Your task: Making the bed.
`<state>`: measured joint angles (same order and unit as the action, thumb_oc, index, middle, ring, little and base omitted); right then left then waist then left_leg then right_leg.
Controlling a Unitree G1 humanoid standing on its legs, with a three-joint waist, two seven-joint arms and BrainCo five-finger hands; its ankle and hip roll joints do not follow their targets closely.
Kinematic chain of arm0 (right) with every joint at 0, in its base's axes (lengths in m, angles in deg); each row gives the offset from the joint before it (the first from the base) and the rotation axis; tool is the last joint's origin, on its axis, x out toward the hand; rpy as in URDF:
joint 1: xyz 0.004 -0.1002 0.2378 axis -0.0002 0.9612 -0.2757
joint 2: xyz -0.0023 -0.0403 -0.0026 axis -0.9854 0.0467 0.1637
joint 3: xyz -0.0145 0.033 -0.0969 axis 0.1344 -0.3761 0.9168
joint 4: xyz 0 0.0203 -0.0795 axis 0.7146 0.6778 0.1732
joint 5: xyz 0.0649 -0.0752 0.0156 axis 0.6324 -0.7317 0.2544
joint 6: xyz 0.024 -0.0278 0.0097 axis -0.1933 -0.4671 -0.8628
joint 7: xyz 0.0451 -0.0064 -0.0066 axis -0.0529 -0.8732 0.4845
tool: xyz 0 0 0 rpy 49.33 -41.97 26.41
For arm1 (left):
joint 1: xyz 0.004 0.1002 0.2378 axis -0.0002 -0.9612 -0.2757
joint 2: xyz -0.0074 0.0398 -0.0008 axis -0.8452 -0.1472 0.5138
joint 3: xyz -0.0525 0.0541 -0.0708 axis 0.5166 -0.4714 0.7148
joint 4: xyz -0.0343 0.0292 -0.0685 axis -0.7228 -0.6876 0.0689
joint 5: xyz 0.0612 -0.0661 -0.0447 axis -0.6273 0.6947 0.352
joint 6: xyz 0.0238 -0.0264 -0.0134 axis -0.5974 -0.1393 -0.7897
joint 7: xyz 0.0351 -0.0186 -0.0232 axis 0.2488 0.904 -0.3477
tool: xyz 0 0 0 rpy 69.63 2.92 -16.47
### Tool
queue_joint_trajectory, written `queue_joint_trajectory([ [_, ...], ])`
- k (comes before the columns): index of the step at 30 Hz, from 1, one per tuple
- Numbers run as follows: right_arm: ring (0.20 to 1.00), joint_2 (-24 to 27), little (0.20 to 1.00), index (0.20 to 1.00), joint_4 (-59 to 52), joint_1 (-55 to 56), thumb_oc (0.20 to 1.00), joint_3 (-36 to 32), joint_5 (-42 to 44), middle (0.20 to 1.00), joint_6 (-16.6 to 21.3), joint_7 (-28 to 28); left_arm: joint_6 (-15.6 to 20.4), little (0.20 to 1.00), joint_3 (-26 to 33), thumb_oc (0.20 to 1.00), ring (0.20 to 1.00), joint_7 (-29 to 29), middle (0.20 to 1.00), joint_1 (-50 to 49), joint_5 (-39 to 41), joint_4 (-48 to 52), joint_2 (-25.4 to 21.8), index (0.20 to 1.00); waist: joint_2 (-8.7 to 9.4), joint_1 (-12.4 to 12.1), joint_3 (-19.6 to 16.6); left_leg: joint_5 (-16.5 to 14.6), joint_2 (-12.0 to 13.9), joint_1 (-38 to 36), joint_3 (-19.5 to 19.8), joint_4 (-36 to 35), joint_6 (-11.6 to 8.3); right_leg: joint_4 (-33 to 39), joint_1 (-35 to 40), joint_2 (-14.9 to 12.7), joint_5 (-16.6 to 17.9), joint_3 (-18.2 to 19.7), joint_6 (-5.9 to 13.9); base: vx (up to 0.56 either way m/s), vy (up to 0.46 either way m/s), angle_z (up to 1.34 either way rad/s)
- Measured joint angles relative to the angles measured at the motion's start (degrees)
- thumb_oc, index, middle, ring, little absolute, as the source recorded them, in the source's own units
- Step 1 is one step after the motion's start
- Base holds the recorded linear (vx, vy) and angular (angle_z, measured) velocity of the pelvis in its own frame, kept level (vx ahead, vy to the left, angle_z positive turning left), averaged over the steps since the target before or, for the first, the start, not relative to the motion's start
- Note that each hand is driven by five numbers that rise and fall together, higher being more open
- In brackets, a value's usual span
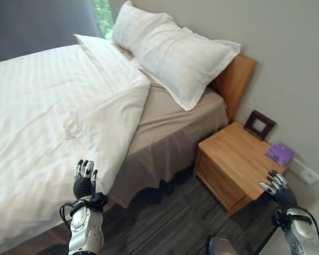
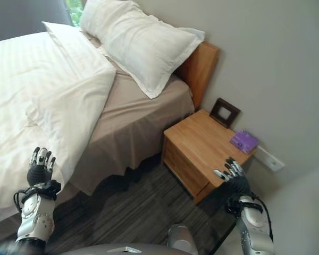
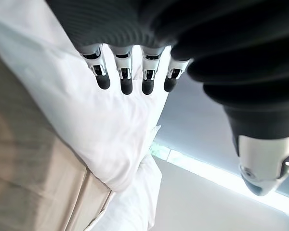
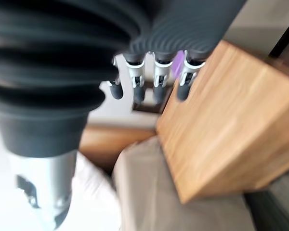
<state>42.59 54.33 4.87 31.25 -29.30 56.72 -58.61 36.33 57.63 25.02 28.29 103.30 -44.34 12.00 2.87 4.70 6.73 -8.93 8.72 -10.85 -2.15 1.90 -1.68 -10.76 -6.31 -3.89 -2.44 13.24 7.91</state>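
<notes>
A white striped duvet [image 1: 48, 106] covers most of the bed, its near corner [image 1: 117, 122] folded back so the beige sheet [image 1: 170, 122] shows. Two white pillows [image 1: 175, 53] lie stacked at the wooden headboard [image 1: 235, 79]. My left hand [image 1: 84, 180] is raised by the bed's side edge, just short of the duvet's hanging edge, fingers straight and holding nothing; the left wrist view shows its fingers [image 3: 126, 77] over the duvet [image 3: 96, 120]. My right hand [image 1: 279, 190] hovers open at the near corner of the nightstand [image 1: 239, 154], away from the bed.
The wooden nightstand [image 2: 202, 143] stands right of the bed against the wall, with a dark picture frame [image 1: 260, 125] and a purple box [image 1: 279, 153] on it. Dark striped carpet [image 1: 170, 218] lies between bed and nightstand. A window [image 1: 102, 16] is beyond the pillows.
</notes>
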Motion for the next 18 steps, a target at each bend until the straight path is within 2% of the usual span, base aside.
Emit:
queue_joint_trajectory([
  [1, 1.000, 0.1, 1.000, 1.000, 0.5, -0.7, 1.000, -0.5, 0.0, 1.000, 0.0, -0.4, -0.2, 1.000, -0.2, 1.000, 1.000, 0.1, 1.000, -0.3, 0.0, -0.1, 0.3, 1.000, -0.31, -0.1, 0.0, 0.1, 0.8, 1.1, -0.3, 0.5, -0.05, 0.6, 0.1, 1.1, 0.9, -0.3, -0.81, 0.12, -0.223, 0.38],
  [2, 1.000, 0.6, 1.000, 1.000, 0.6, -0.8, 1.000, -0.5, 0.0, 1.000, 0.1, -0.3, -0.2, 1.000, -0.1, 1.000, 1.000, 0.3, 1.000, -0.3, -0.1, 0.3, 0.6, 1.000, -0.38, -0.2, 0.0, 1.5, 0.7, 1.7, -0.3, 0.5, -0.76, 0.2, 0.0, 1.5, 0.3, -1.3, -1.18, 0.06, -0.264, 0.64],
  [3, 1.000, 1.3, 1.000, 1.000, 1.3, -0.8, 1.000, -1.6, 0.0, 1.000, 0.3, -0.3, -0.1, 1.000, -0.3, 1.000, 1.000, 0.6, 1.000, -0.3, -0.1, 1.5, 1.9, 1.000, -1.16, 1.1, 0.3, 3.2, 2.1, 2.3, -1.0, 0.1, -1.09, -0.2, 1.0, 2.6, -0.4, -4.6, -2.27, 0.07, -0.343, 0.72],
  [4, 1.000, 1.5, 1.000, 1.000, 1.7, -0.9, 1.000, -1.6, 0.1, 1.000, 0.3, -0.3, 0.0, 1.000, -0.3, 1.000, 1.000, 0.8, 1.000, 0.3, -0.1, 2.1, 2.1, 1.000, -0.99, 1.2, 0.4, 4.8, 2.8, 2.3, -1.0, -0.3, -2.54, 0.3, 1.4, 3.6, -0.6, -5.2, -2.66, 0.06, -0.324, 0.76],
  [6, 1.000, 1.9, 1.000, 1.000, 2.3, -1.6, 1.000, -1.6, 0.1, 1.000, 0.4, -0.1, 0.1, 1.000, -0.2, 1.000, 1.000, 0.9, 1.000, 0.5, -0.1, 2.0, 2.2, 1.000, -1.49, 1.2, 1.0, 6.2, 4.1, 3.1, -0.4, 0.0, -3.91, 3.0, 2.9, 4.5, 0.1, -6.7, -4.05, 0.03, -0.178, 0.33],
  [8, 1.000, 2.6, 1.000, 1.000, 2.7, -1.4, 1.000, -1.8, 0.1, 1.000, 0.5, -0.1, 0.1, 1.000, 0.2, 1.000, 1.000, 0.9, 1.000, 1.3, -0.1, 2.0, 2.1, 1.000, -1.76, 1.4, 1.4, 7.2, 4.5, 4.7, -0.2, 1.8, -4.91, 4.3, 3.4, 4.4, 0.2, -8.4, -4.03, 0.01, -0.178, 0.47],
  [9, 1.000, 3.4, 1.000, 1.000, 2.6, -1.3, 1.000, -2.1, 0.1, 1.000, 0.5, -0.1, 0.3, 1.000, 0.3, 1.000, 1.000, 0.9, 1.000, 2.0, -0.1, 1.9, 2.1, 1.000, -2.47, 1.1, 2.0, 8.3, 4.6, 5.6, -0.2, 2.8, -5.00, 4.7, 4.0, 4.4, 0.5, -9.7, -4.50, -0.01, -0.170, 0.52],
  [10, 1.000, 3.5, 1.000, 1.000, 2.3, -1.3, 1.000, -2.4, 0.1, 1.000, 0.6, -0.1, 0.2, 1.000, 0.3, 1.000, 1.000, 0.8, 1.000, 2.6, -0.1, 1.8, 1.7, 1.000, -2.19, 1.6, 2.5, 8.7, 4.3, 6.7, -0.3, 4.3, -5.58, 5.0, 3.8, 3.8, 0.4, -10.0, -4.50, 0.00, -0.108, 0.50],
  [12, 1.000, 3.8, 1.000, 1.000, 0.7, -1.1, 1.000, -3.8, 0.0, 1.000, 0.9, -0.2, 0.3, 1.000, 0.7, 1.000, 1.000, 0.7, 1.000, 3.5, -0.1, 2.2, 1.1, 1.000, -2.77, 1.7, 3.1, 10.9, 3.9, 8.7, -1.4, 5.2, -5.03, 5.4, 3.8, 2.9, 0.4, -11.1, -4.92, 0.02, -0.063, 0.43],
  [15, 1.000, 4.1, 1.000, 1.000, -1.3, -0.8, 1.000, -5.5, -1.8, 1.000, 1.3, -0.7, 0.3, 1.000, 0.7, 1.000, 1.000, 0.8, 1.000, 4.8, -0.1, 2.3, 0.5, 1.000, -2.95, 3.3, 4.0, 12.0, 4.1, 9.9, -8.9, 4.3, -4.09, 5.7, 3.8, 1.9, 0.5, -13.2, -5.10, 0.04, 0.016, 0.51],
  [16, 1.000, 4.9, 1.000, 1.000, -5.1, 0.4, 1.000, -8.0, -4.2, 1.000, 2.1, -1.1, 0.3, 1.000, 0.5, 1.000, 1.000, 0.9, 1.000, 6.7, -0.1, 2.1, 0.5, 1.000, -5.15, 5.1, 4.6, 9.3, 3.3, 10.4, -14.8, 2.1, -3.55, 5.7, 3.3, 1.7, 0.5, -15.1, -5.07, 0.07, 0.090, 0.59],
  [17, 1.000, 5.1, 1.000, 1.000, -5.0, 0.1, 1.000, -8.6, -5.1, 1.000, 2.4, -1.4, 0.4, 1.000, 0.3, 1.000, 1.000, 0.9, 1.000, 7.6, -0.2, 2.1, 0.0, 1.000, -5.25, 5.2, 4.9, 9.2, 2.0, 10.0, -14.0, 0.4, -3.34, 5.4, 2.2, 1.3, 0.6, -14.6, -4.91, 0.05, 0.087, 0.36],
  [18, 1.000, 5.1, 1.000, 1.000, -5.1, -0.8, 1.000, -8.6, -5.5, 1.000, 2.5, -1.5, 0.4, 1.000, 0.3, 1.000, 1.000, 0.8, 1.000, 8.2, -0.2, 2.0, -0.7, 1.000, -5.54, 5.1, 4.8, 9.0, 1.3, 9.9, -15.0, -0.9, -3.46, 5.8, 1.8, 0.9, 0.9, -14.1, -4.49, 0.07, 0.098, -0.05],
])
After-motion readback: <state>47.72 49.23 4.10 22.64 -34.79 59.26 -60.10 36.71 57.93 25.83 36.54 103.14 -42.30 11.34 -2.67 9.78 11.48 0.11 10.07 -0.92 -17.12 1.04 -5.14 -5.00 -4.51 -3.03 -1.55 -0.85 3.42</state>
